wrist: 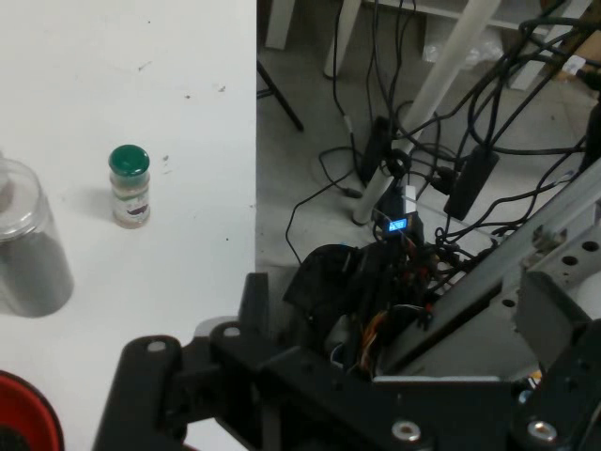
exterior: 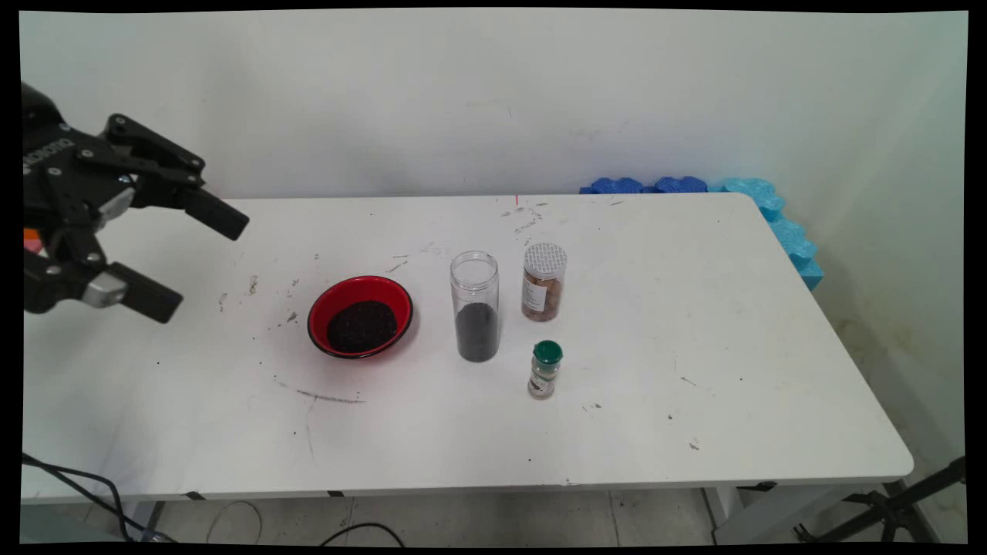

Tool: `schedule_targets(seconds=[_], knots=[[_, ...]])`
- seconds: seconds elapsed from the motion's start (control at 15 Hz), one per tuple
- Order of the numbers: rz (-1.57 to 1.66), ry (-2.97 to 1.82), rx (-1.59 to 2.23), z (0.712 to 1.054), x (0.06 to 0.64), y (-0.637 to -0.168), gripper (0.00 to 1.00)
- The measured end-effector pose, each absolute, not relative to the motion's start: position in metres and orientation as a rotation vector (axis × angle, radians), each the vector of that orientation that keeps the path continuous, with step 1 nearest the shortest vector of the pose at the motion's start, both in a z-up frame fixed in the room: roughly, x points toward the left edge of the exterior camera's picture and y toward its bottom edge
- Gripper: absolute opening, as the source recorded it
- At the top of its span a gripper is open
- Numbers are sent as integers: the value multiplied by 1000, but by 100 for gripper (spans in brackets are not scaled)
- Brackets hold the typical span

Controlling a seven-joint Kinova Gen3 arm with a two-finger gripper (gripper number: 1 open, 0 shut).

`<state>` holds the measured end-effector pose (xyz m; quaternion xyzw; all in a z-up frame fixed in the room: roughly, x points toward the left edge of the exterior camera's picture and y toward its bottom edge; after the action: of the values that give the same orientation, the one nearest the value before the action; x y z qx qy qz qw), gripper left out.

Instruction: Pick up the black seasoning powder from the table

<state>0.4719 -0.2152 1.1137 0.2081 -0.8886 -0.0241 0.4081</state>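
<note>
My gripper (exterior: pixel 191 258) hangs above the table's left end, open, with nothing between its fingers. It points to the right, towards a red bowl (exterior: pixel 318 308) holding dark grains, the nearest thing to it but well apart. Right of the bowl stands a tall clear lidless jar (exterior: pixel 475 306) with dark grains in its bottom. A jar of brown contents with a white lid (exterior: pixel 544 282) stands beside it, and a small green-capped spice jar (exterior: pixel 545 369) stands in front. The hand view shows the spice jar (wrist: pixel 130 185), the clear jar (wrist: pixel 28 254) and the bowl's edge (wrist: pixel 23 409).
Blue foam pieces (exterior: pixel 759 204) lie along the table's far right corner. The white table (exterior: pixel 694 347) bears scuff marks. Cables (wrist: pixel 413 141) and frame legs crowd the floor beyond the table edge in the hand view.
</note>
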Motion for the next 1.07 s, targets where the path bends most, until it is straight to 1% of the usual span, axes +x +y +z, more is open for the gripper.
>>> schedule_targets(seconds=[0.53, 1.07], knots=[[-3, -2247, 552, 1099, 467, -228, 100], [122, -2261, 642, 1051, 457, -251, 100]])
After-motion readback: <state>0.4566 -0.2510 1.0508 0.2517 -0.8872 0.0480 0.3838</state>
